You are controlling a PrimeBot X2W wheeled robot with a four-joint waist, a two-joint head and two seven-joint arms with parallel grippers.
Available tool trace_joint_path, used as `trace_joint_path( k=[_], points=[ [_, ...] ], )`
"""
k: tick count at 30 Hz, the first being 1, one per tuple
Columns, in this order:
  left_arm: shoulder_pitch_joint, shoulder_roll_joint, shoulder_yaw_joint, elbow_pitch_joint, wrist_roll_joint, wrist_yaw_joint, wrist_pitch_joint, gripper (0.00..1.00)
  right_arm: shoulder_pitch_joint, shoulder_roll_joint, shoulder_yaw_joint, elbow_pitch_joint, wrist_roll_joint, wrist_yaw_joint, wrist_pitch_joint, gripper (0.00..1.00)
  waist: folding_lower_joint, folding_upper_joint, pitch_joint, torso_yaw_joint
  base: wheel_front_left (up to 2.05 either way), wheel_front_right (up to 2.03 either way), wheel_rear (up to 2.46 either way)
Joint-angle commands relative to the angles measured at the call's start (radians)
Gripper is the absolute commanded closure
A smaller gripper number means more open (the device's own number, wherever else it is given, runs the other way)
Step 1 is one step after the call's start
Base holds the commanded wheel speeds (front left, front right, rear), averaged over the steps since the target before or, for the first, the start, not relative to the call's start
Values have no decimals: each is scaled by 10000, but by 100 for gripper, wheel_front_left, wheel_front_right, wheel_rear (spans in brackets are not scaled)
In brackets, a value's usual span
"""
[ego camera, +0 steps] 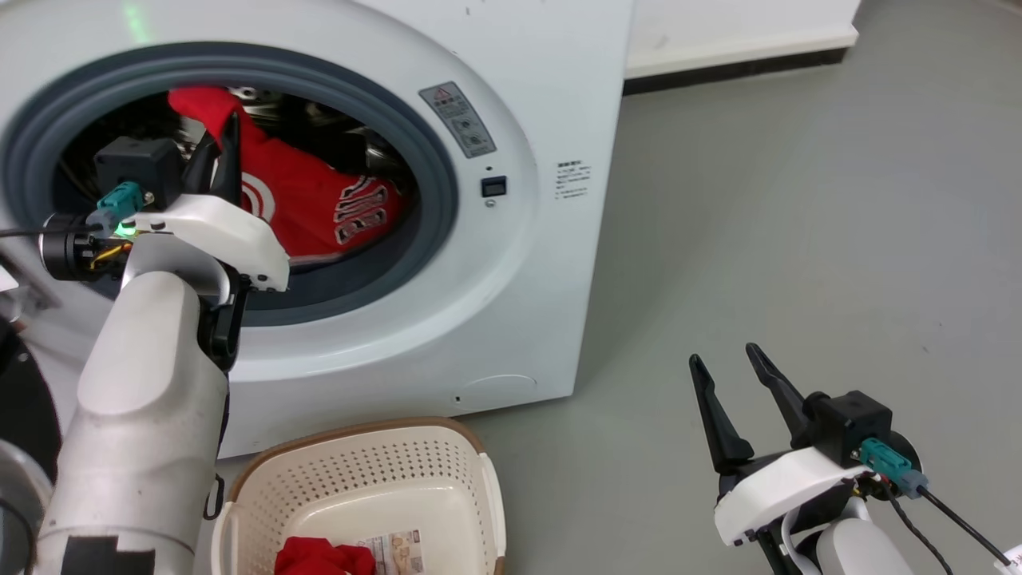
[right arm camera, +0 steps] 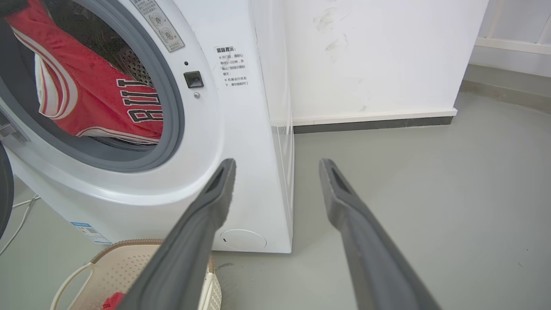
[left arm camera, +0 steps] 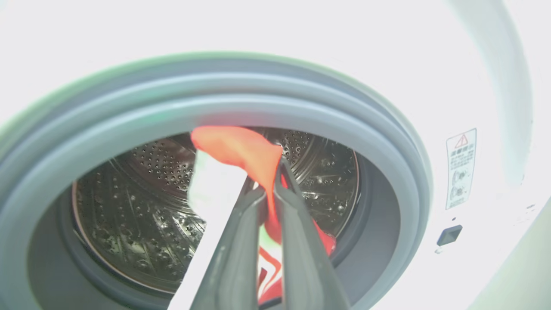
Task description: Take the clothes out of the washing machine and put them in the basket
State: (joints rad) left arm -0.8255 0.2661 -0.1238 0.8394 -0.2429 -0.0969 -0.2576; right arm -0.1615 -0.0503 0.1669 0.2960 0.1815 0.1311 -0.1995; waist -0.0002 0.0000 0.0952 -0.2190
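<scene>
Head view: left tool (ego camera: 223, 134) on clothes (ego camera: 319, 200)

a laundry corner in a plain, bare room. a white front-loading washing machine (ego camera: 519, 263) stands on a smooth grey floor (ego camera: 798, 239), with a red jersey (ego camera: 319, 200) in its steel drum. a cream perforated laundry basket (ego camera: 359, 471) sits just in front of the machine. behind the machine is a white wall (right arm camera: 370, 56) with a dark skirting strip (right arm camera: 374, 122).

Wide floor (ego camera: 798, 239) beside washing machine (ego camera: 551, 263); basket (ego camera: 359, 479) beneath its porthole (ego camera: 435, 200).
</scene>
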Motion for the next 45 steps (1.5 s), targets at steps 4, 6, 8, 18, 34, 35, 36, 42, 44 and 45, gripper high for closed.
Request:
trace_joint_path(
  k=[4, 6, 8, 18, 34, 35, 36, 42, 44, 45],
  points=[
    [843, -154, 26, -1766, -110, 78, -74, 100, 339, 1, -136, -226, -108, -7, 160, 0, 2, 0, -361, 421, 0, 0, 0],
    [1202, -171, 11, -2724, -109, 131, -81, 100, 424, 1, -198, -316, -159, -7, 208, 0, 2, 0, -465, 560, 0, 0, 0],
    [1370, -155, 6, -3223, -94, 165, -84, 100, 462, 3, -215, -351, -168, -7, 231, 0, 2, 0, -516, 623, 0, 0, 0],
    [3378, -125, -105, -8240, -133, 800, 1063, 100, 623, 1, -265, -712, -128, -7, 397, 0, 2, 0, -528, 1038, 0, 0, 0],
    [7236, -1024, 0, -7927, -1036, 1625, 1013, 100, 246, -2, 14, -522, 97, -7, 171, 0, 2, 0, 519, 848, 0, 0, 0],
    [7342, -1076, -35, -7618, -1086, 1579, 943, 100, 198, 1, 27, -505, 92, -7, 145, 0, 2, 0, 595, 852, 0, 0, 0],
    [7421, -1154, -71, -7321, -1169, 1538, 883, 100, 159, 1, 30, -500, 104, -7, 123, 0, 2, 0, 715, 860, 0, 0, 0],
    [6888, -1563, -160, -5020, -1714, 1113, 517, 100, -148, 3, 116, -376, 161, -7, -20, 0, 2, 0, 1344, 947, 0, 0, 0],
    [6596, -1642, -280, -4113, -1747, 942, 451, 100, -298, 1, 164, -353, 170, -7, -55, 0, 2, 0, 1572, 951, 0, 0, 0],
    [6410, -1663, -339, -3614, -1742, 889, 435, 100, -382, 3, 183, -347, 172, -7, -72, 0, 2, 0, 1713, 943, 0, 0, 0]
  ],
)
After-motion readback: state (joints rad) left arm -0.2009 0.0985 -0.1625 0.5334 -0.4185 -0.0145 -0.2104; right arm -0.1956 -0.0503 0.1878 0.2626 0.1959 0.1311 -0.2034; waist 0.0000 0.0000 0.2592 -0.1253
